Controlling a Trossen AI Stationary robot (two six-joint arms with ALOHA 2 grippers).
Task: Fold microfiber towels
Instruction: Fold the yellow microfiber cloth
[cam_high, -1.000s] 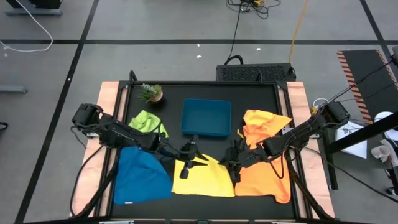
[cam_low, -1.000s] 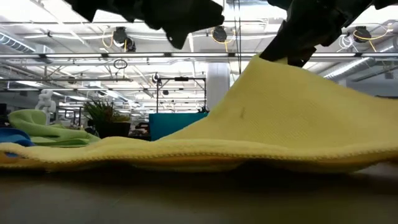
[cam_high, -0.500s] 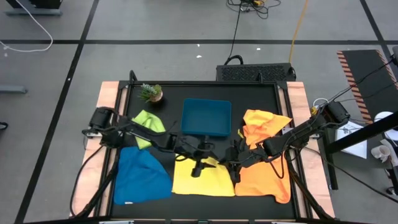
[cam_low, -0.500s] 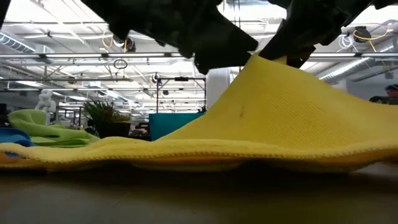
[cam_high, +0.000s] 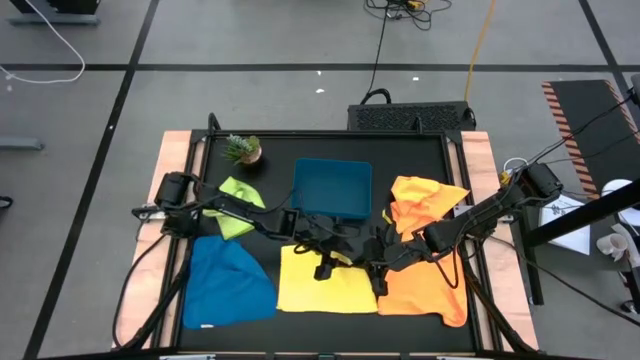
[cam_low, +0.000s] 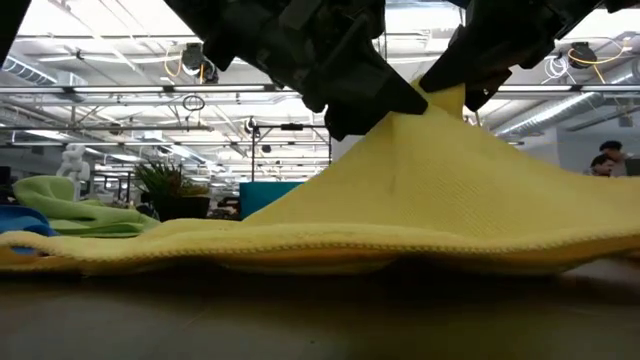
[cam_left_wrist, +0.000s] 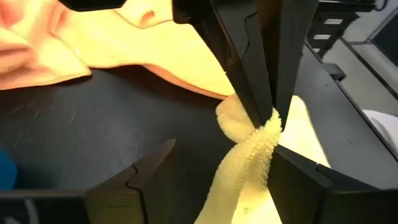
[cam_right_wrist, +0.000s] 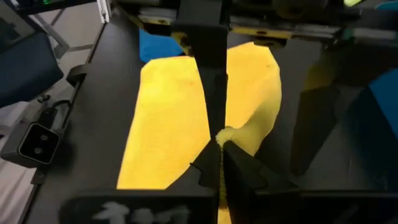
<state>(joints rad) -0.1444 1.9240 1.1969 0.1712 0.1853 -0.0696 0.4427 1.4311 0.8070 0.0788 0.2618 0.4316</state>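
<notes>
The surface (cam_high: 420, 150) is a black mat with pale wooden strips along its left and right edges, standing on a grey floor (cam_high: 250, 40) crossed by dark lines and loose cables. Near the back left corner sits a small potted plant (cam_high: 243, 149), and a teal tray (cam_high: 332, 188) lies at the middle of the back half. A lime green towel (cam_high: 238, 193) is crumpled toward the left edge, with a blue towel (cam_high: 229, 283) spread at the front left corner. Two orange towels (cam_high: 428, 270) lie along the right side, one bunched toward the back and one flat toward the front. The yellow towel (cam_high: 325, 288) lies at the middle of the front edge, its back right corner lifted into a peak. The right gripper (cam_high: 376, 268) has its jaws closed on that raised corner, pinching the cloth. The left gripper (cam_high: 335, 262) reaches in just beside it over the same towel, its jaws standing wide on either side of the pinched fold. The low view shows a large hall with ceiling trusses (cam_low: 200, 92) and lights beyond the surface, and a person (cam_low: 606, 160) far off at the right.
</notes>
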